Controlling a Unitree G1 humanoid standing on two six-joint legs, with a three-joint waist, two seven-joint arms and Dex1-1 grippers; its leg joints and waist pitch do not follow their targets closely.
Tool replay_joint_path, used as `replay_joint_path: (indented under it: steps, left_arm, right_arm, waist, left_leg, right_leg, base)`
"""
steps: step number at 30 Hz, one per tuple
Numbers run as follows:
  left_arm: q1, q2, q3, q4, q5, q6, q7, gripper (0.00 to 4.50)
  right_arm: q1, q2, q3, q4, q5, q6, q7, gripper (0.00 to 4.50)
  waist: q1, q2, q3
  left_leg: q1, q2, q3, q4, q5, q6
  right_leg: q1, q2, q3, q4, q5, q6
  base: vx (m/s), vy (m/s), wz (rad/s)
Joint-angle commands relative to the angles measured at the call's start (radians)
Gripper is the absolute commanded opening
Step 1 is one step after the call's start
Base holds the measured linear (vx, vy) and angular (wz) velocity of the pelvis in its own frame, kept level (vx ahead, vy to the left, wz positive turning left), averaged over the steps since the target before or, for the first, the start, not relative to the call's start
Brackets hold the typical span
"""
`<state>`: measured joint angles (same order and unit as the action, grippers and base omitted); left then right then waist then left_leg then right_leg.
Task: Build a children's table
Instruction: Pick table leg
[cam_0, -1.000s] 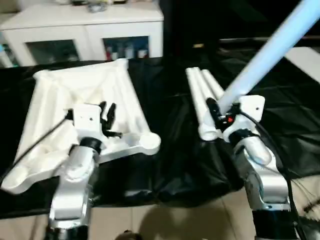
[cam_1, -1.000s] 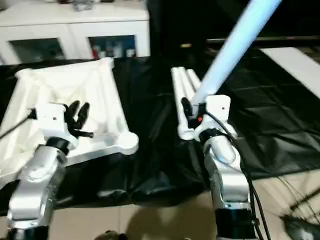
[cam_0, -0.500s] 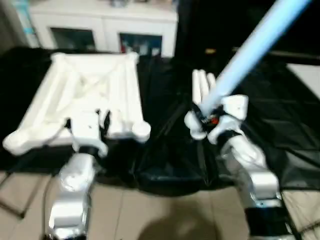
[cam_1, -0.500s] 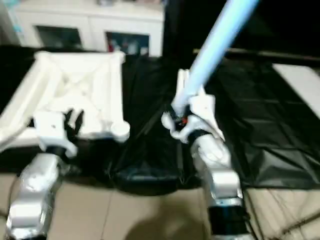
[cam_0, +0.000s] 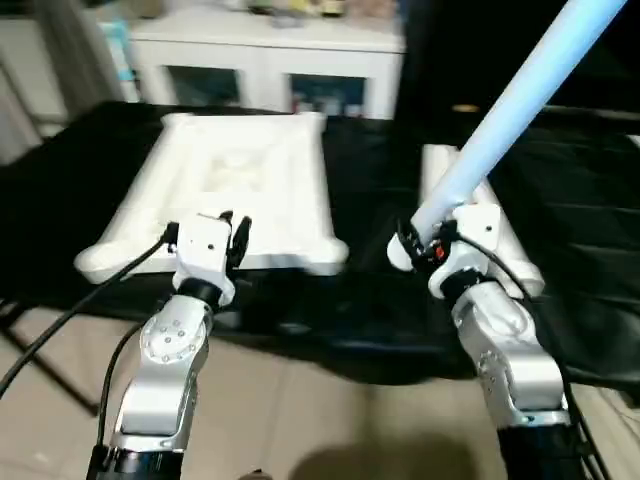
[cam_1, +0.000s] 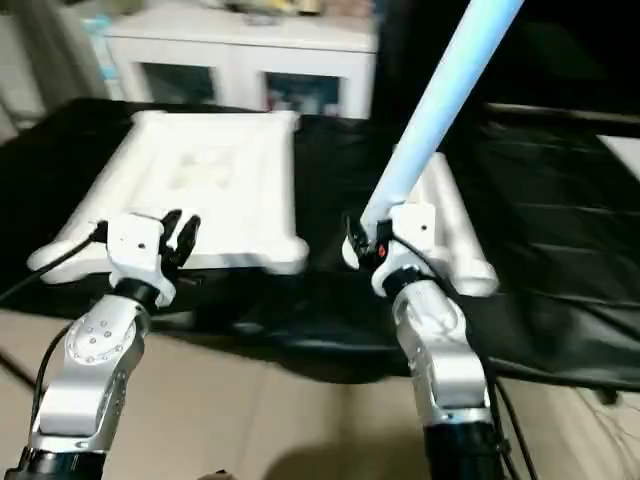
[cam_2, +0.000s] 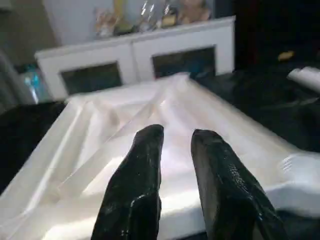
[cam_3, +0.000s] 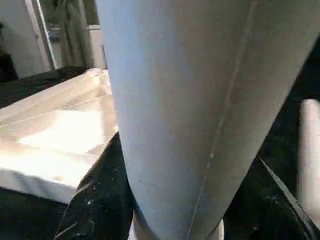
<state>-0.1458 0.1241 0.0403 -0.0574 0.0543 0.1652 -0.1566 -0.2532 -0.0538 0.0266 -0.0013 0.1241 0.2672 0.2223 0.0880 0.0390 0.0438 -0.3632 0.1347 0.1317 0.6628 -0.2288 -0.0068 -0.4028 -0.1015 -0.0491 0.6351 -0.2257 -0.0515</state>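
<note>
I see the children's table top (cam_0: 245, 190) lying upside down on the black-draped tabletop (cam_0: 370, 190), toward its left half, ribbed underside up and its near long side along the tabletop's front edge. A round corner socket (cam_0: 325, 260) sits at its near right corner, close to that front edge.

My right end effector (cam_0: 420, 238) is clenched on one white leg (cam_0: 520, 100), gripping it near its lower end; in the right wrist view the tube (cam_3: 200, 100) stands between the two black fingers (cam_3: 95, 200). The leg rises steeply up and to the right, off the tabletop. Behind and beside that hand the remaining legs (cam_1: 450, 225) lie together on the cloth, right of the table top and pointing from the front edge toward the back. I cannot count them with confidence, as my forearm covers part of the bundle.

My left end effector (cam_0: 232, 228) hangs over the near edge of the table top with nothing in it. Its fingers (cam_2: 145, 185) stand slightly apart, pointing across the ribbed underside (cam_2: 150, 115).

A white cabinet (cam_0: 270, 65) with glass doors stands beyond the tabletop's back edge.
</note>
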Motion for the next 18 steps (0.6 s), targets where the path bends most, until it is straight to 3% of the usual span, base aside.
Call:
replay_joint_path:
  steps: [1,2,3,4,5,6,7,8,9,10,11,12,13,14,15,16,17,18]
  left_arm:
    - [-0.007,0.001,-0.008,0.007,0.001,-0.017,0.008,1.23]
    - [-0.008,0.002,-0.008,0.009,0.001,-0.018,0.009,1.23]
    - [-0.011,0.003,-0.006,0.012,0.0,-0.017,0.01,1.23]
    - [-0.016,0.003,-0.005,0.015,-0.002,-0.017,0.009,1.23]
    - [-0.023,0.001,0.0,0.021,-0.009,-0.018,0.009,1.23]
    - [-0.031,-0.004,0.006,0.027,-0.016,-0.01,0.011,1.23]
    - [-0.034,-0.006,0.008,0.029,-0.019,-0.005,0.013,1.23]
    - [-0.047,-0.003,0.006,0.037,-0.007,-0.008,0.022,1.23]
    - [-0.05,-0.001,0.005,0.039,-0.004,-0.009,0.024,1.23]
    - [-0.056,-0.002,0.006,0.044,-0.002,-0.007,0.029,1.23]
    - [-0.062,-0.006,0.01,0.049,-0.004,-0.007,0.041,1.23]
    - [-0.067,-0.007,0.011,0.052,0.0,-0.01,0.051,1.23]
    - [-0.068,-0.006,0.011,0.053,0.003,-0.01,0.054,1.23]
    - [-0.068,0.0,0.003,0.05,0.021,-0.016,0.06,1.23]
    - [-0.068,0.0,0.003,0.047,0.02,-0.019,0.06,1.23]
    - [-0.067,0.0,0.003,0.045,0.018,-0.02,0.06,1.23]
    - [-0.071,-0.006,0.007,0.03,0.011,0.016,0.067,1.23]
    - [-0.072,-0.009,0.01,0.018,0.007,0.032,0.071,1.23]
  right_arm:
    - [0.007,-0.014,-0.017,-0.04,-0.004,-0.007,-0.014,1.86]
    - [0.006,-0.013,-0.017,-0.039,-0.005,-0.007,-0.016,1.86]
    - [0.004,-0.012,-0.018,-0.037,-0.008,-0.006,-0.022,1.86]
    - [0.002,-0.011,-0.019,-0.035,-0.011,-0.006,-0.028,1.86]
    - [0.0,-0.01,-0.022,-0.032,-0.013,-0.006,-0.033,1.86]
    - [-0.002,-0.01,-0.024,-0.029,-0.014,-0.006,-0.036,1.86]
    - [-0.003,-0.01,-0.024,-0.028,-0.014,-0.006,-0.036,1.86]
    - [-0.007,-0.011,-0.027,-0.025,-0.015,-0.008,-0.039,1.86]
    - [-0.008,-0.011,-0.027,-0.024,-0.016,-0.008,-0.04,1.86]
    - [-0.009,-0.012,-0.028,-0.022,-0.017,-0.009,-0.041,1.86]
    - [-0.012,-0.013,-0.026,-0.019,-0.019,-0.01,-0.044,1.86]
    - [-0.019,-0.014,-0.026,-0.011,-0.02,-0.011,-0.046,1.86]
    - [-0.021,-0.015,-0.026,-0.009,-0.02,-0.011,-0.046,1.86]
    - [-0.028,-0.014,-0.025,-0.003,-0.02,-0.013,-0.046,1.86]
    - [-0.033,-0.013,-0.025,0.002,-0.02,-0.014,-0.046,1.86]
    - [-0.036,-0.012,-0.025,0.005,-0.019,-0.015,-0.046,1.86]
    - [-0.048,-0.009,-0.025,0.019,-0.018,-0.017,-0.045,1.86]
    - [-0.056,-0.005,-0.023,0.036,-0.019,-0.024,-0.043,1.86]
  waist:
    - [-0.045,0.03,-0.05]
    - [-0.053,0.022,-0.048]
    - [-0.056,-0.003,-0.043]
    - [-0.027,-0.047,-0.059]
    - [-0.002,-0.055,-0.065]
    - [-0.002,-0.032,-0.069]
    - [-0.03,-0.036,-0.056]
    - [-0.03,-0.035,-0.05]
    - [-0.03,-0.027,-0.05]
    - [-0.084,0.018,-0.056]
    - [-0.097,0.028,-0.06]
    - [-0.1,0.037,-0.064]
    - [-0.1,0.044,-0.062]
    - [-0.1,0.043,-0.063]
    - [-0.103,0.046,-0.067]
    - [-0.096,0.037,-0.074]
    - [-0.094,0.022,-0.075]
    - [-0.086,0.018,-0.073]
  left_leg:
    - [0.051,0.073,-0.013,-0.183,-0.287,0.307]
    - [0.05,0.078,-0.014,-0.185,-0.284,0.327]
    - [0.042,0.076,-0.005,-0.175,-0.292,0.317]
    - [-0.001,0.031,0.016,-0.07,-0.325,0.216]
    - [-0.008,0.034,-0.004,0.033,-0.287,0.158]
    - [-0.07,0.057,-0.089,0.128,-0.169,0.035]
    - [-0.1,0.052,-0.117,0.13,-0.159,-0.031]
    - [-0.079,0.042,-0.112,0.092,-0.155,-0.054]
    - [-0.048,0.034,-0.101,0.026,-0.153,-0.043]
    - [0.005,0.051,-0.095,-0.116,-0.274,0.045]
    - [0.009,0.075,-0.116,-0.133,-0.351,-0.001]
    - [0.002,0.086,-0.138,-0.143,-0.389,-0.111]
    - [0.009,0.121,-0.167,-0.155,-0.361,-0.203]
    - [0.023,0.157,-0.18,-0.162,-0.336,-0.211]
    - [0.035,0.207,-0.209,-0.176,-0.251,-0.158]
    - [0.034,0.211,-0.202,-0.171,-0.23,-0.068]
    - [0.034,0.203,-0.194,-0.168,-0.225,-0.011]
    - [0.024,0.168,-0.171,-0.173,-0.254,0.071]
  right_leg:
    - [-0.017,0.048,-0.07,0.059,-0.089,-0.057]
    - [-0.013,0.039,-0.074,0.065,-0.062,-0.036]
    - [-0.004,-0.002,-0.056,0.026,-0.058,0.007]
    - [0.037,-0.163,0.061,-0.106,-0.24,0.027]
    - [0.04,-0.269,0.14,-0.168,-0.379,-0.006]
    - [0.078,-0.357,0.194,-0.179,-0.522,-0.041]
    - [0.092,-0.319,0.131,-0.168,-0.534,-0.083]
    - [0.075,-0.26,0.08,-0.166,-0.555,-0.095]
    - [0.062,-0.19,0.032,-0.16,-0.557,-0.104]
    - [0.008,0.032,-0.043,-0.05,-0.35,-0.06]
    - [0.008,0.042,-0.031,-0.006,-0.202,-0.057]
    - [0.025,0.039,-0.022,0.008,0.047,-0.059]
    - [0.028,0.033,-0.024,0.01,0.102,-0.054]
    - [0.012,0.029,-0.025,0.018,0.055,-0.04]
    - [-0.01,0.028,-0.024,0.063,-0.06,-0.002]
    - [-0.013,0.026,-0.016,0.085,-0.124,0.036]
    - [-0.011,0.02,-0.009,0.082,-0.128,0.039]
    - [0.006,0.014,-0.001,0.067,-0.109,0.019]
  base:
    - [-0.043,0.224,0.11]
    - [-0.047,0.173,0.0]
    - [-0.047,0.173,0.0]
    - [-0.05,0.144,0.09]
    - [-0.025,0.069,0.11]
    - [-0.058,0.187,0.0]
    - [-0.056,0.238,-0.29]
    - [-0.056,0.238,-0.29]
    - [-0.045,0.252,-0.17]
    - [-0.058,0.213,0.17]
    - [-0.092,0.327,0.12]
    - [-0.07,0.195,0.11]
    - [-0.063,0.172,-0.01]
    - [-0.062,0.077,0.03]
    - [-0.062,0.077,0.03]
    - [-0.071,0.015,0.02]
    - [-0.085,-0.029,0.02]
    - [-0.085,-0.029,0.02]
